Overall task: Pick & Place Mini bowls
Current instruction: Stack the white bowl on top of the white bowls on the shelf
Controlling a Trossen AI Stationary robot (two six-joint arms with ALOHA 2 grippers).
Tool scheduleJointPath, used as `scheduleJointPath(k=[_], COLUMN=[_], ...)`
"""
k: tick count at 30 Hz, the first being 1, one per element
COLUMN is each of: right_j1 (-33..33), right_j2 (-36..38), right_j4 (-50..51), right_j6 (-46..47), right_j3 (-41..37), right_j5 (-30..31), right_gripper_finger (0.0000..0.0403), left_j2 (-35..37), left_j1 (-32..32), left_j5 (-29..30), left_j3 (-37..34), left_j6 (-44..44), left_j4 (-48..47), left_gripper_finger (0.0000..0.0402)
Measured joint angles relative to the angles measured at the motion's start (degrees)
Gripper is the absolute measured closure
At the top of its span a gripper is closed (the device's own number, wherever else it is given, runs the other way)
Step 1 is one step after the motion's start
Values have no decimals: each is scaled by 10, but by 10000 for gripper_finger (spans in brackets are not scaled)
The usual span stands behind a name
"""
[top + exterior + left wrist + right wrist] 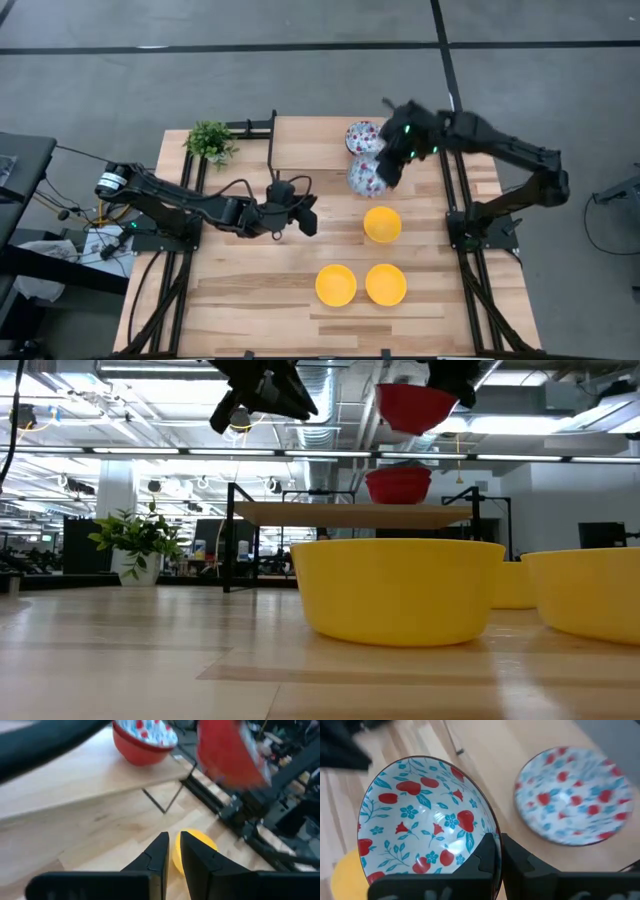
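Three glossy yellow mini bowls [382,224] [336,285] [386,284] stand upright on the near half of the table; the closest fills the low view [400,590]. A floral bowl, red outside [362,137] [398,485], rests on a raised wooden board at the far side. My right gripper [390,165] [499,852] is shut on another floral bowl [365,178] [417,407] in the air near that board. My left gripper [308,218] [173,850] hovers high over the table's middle, slightly open and empty, left of the yellow bowls. My right gripper pinches the floral bowl's rim [487,827], one finger inside the bowl and one outside. The fingers come from the table's right side, slanting down. The bowl is lifted clear and tilted, its patterned inside facing up and its red underside [227,752] toward the left arm.
A potted plant [210,140] [140,545] stands at the table's far left corner. Black frame rails [272,135] carry the raised board [350,515]. Bare wood lies on the table's left half and along its near edge.
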State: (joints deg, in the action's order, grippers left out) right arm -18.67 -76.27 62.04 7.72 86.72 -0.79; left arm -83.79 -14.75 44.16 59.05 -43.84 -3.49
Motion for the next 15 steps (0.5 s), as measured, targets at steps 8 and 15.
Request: scheduleJointPath(k=[8,15], right_j1=[-145,-213], right_j2=[-71,-196], right_j4=[76,156], right_j6=[-83,-172], right_j3=[112,241], right_j5=[-111,-161], right_gripper_finger=[403,403], left_j2=[0,0], left_j1=[-15,-32], left_j5=[-24,-22], left_j3=[-17,-18], left_j6=[3,79], left_j4=[1,2], left_gripper_finger=[359,358])
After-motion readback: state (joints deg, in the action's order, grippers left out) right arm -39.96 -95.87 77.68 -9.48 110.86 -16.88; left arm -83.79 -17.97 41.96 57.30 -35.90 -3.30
